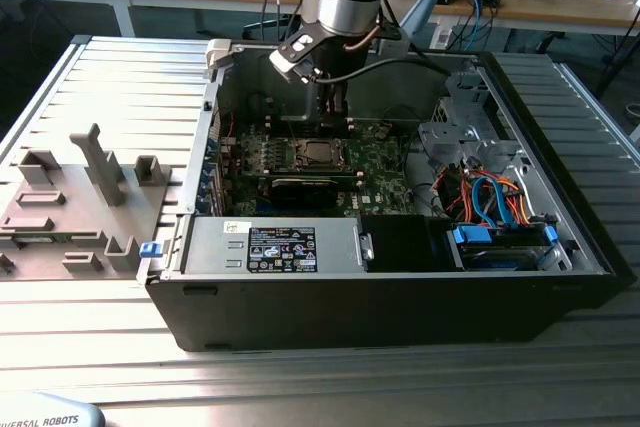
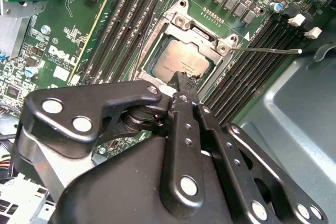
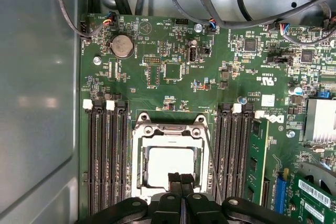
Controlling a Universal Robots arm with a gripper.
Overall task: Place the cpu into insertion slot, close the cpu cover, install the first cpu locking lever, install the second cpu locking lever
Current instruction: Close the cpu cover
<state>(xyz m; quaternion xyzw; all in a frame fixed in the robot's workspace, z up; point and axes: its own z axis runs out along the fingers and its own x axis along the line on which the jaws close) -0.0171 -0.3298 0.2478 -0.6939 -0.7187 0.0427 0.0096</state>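
Observation:
The cpu (image 3: pixel 170 162) lies flat in the insertion slot (image 3: pixel 137 153) on the green board, its silver-grey top showing in both wrist views (image 2: pixel 181 64). The cpu cover (image 3: pixel 168 132) lies down around it as a silvery frame (image 2: pixel 202 29). One thin locking lever (image 2: pixel 268 51) sticks out from a corner of the socket, unlatched; it shows as a thin rod (image 3: pixel 211 161) beside the socket. My gripper (image 3: pixel 181 178) hangs just above the chip's near edge, fingers shut together with nothing between them (image 2: pixel 184 80). In the exterior view the gripper (image 1: pixel 335 112) hangs over the socket (image 1: pixel 320 154).
Rows of memory slots (image 3: pixel 105 156) flank the socket on both sides. A black card (image 1: pixel 305 187) lies in front of the socket. Cables (image 1: pixel 490 197) and a drive cage (image 1: pixel 460 127) fill the case on the exterior view's right. Grey fixtures (image 1: pixel 100 162) stand outside the case.

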